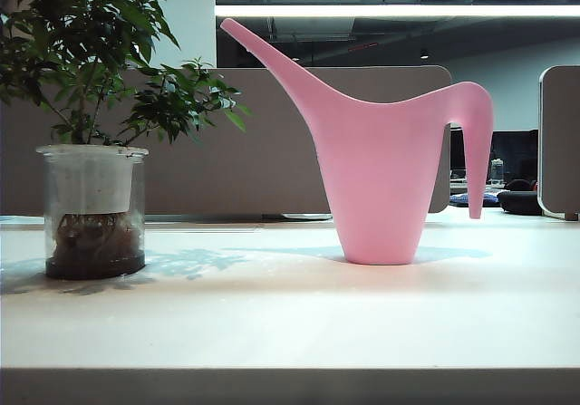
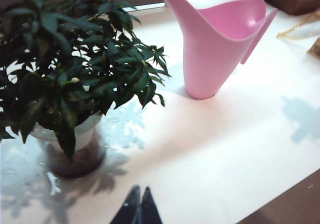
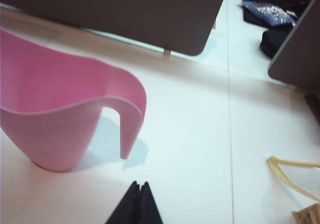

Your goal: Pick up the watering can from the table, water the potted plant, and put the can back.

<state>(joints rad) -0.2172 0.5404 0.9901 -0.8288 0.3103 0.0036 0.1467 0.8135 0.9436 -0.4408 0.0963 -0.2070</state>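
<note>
The watering can (image 1: 381, 178) is standing upright on the table (image 1: 272, 323), right of centre in the exterior view, with its long spout slanting up toward the potted plant (image 1: 91, 133) and its curved handle hanging down on the far side from the plant. The plant is sitting in its clear pot on the left of the table, well apart from the can, and its leaves are casting a shadow on the tabletop between the two.

Neither arm is showing in the exterior view. In the left wrist view the left gripper (image 2: 138, 208) is hovering above the table near the plant's pot (image 2: 75, 149), its two dark fingertips pressed together and holding nothing; the can (image 2: 215, 48) is standing farther off. In the right wrist view the right gripper (image 3: 138, 204) is hovering over bare tabletop just beside the can's handle (image 3: 131, 119), its fingertips likewise together and empty. Grey partition panels (image 1: 272, 142) are standing behind the table.
</note>
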